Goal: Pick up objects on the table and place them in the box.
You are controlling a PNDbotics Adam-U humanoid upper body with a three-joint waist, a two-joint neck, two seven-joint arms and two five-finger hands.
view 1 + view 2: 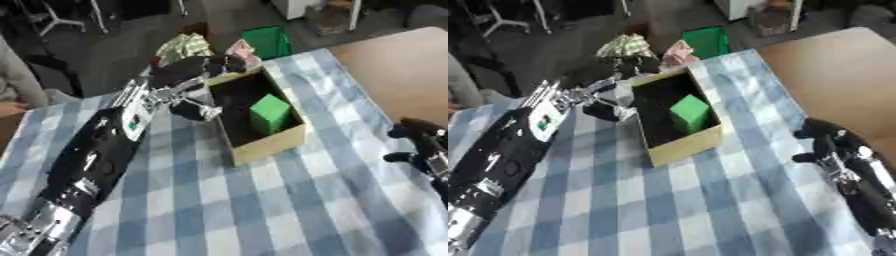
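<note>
Upper centre of the frame: the box (262, 145) sits on the checked cloth (262, 210), open side up, long axis running from upper left to lower right. A green block (269, 112) stands upright inside it, near the right wall. At the box's upper left corner, the left hand (188, 67) is extended over the rim; whether its fingers are curled cannot be told. At the right edge, the right hand (826, 137) is held above the cloth, fingers relaxed, holding nothing.

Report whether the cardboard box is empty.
Not empty: a green block stands inside the open-topped cardboard box, against its dark interior.
</note>
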